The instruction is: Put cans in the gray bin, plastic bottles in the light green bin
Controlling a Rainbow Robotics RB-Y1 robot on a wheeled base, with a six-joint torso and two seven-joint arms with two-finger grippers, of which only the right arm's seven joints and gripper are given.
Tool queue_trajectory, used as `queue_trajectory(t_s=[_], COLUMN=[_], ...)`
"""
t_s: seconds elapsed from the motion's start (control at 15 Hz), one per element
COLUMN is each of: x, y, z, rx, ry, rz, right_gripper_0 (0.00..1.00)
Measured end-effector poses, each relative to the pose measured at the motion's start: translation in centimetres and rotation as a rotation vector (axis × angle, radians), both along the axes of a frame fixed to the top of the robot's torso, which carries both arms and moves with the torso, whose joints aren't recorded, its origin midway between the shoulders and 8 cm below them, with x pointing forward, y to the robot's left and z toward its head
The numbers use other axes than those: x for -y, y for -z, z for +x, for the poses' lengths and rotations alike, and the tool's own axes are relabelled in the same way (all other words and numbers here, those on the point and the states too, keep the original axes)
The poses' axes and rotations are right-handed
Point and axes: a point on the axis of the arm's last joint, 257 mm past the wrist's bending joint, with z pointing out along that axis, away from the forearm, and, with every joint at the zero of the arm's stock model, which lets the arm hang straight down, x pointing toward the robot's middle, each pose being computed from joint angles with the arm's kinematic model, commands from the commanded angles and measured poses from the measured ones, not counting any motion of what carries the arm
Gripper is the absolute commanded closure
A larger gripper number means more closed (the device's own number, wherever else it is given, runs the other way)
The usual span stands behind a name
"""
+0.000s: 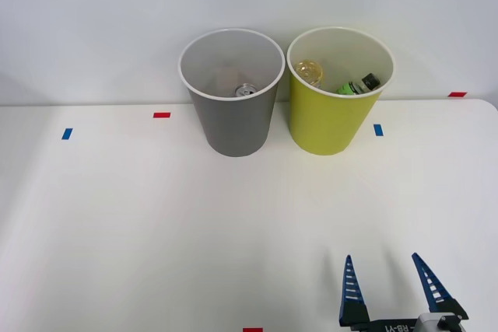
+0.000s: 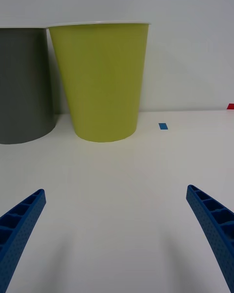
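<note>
You have two bins on the white table (image 1: 156, 231), side by side against the wall and almost touching. On your left is the gray bin (image 1: 233, 118), and one can (image 1: 246, 90) lies at its bottom, with its silver top showing. On your right is the light green bin (image 1: 331, 118), and two bottles lie inside it: one clear yellowish bottle (image 1: 309, 72) and one green bottle (image 1: 356, 85) with a dark cap. You can count five small tape marks on the table, two blue ones and three red ones; one blue mark (image 1: 378, 130) sits just beside the green bin. Your right gripper (image 1: 391, 279) hangs low over the near edge of the table, well apart from both bins, with its two blue fingers (image 1: 351, 285) spread wide and nothing between them. On its body you can read "RB-Y1", printed upside down.
</note>
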Motion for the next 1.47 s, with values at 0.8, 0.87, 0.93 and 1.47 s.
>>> queue_trajectory(t_s=[0.8, 0.87, 0.93, 1.47], x=[0.00, 0.00, 0.00, 0.00], y=[0.00, 0.00, 0.00, 0.00], z=[0.00, 0.00, 0.00, 0.00], rx=[0.000, 0.000, 0.000, 0.000], ry=[0.000, 0.000, 0.000, 0.000], rz=[0.000, 0.000, 0.000, 0.000], right_gripper_0=[0.00, 0.00, 0.00, 0.00])
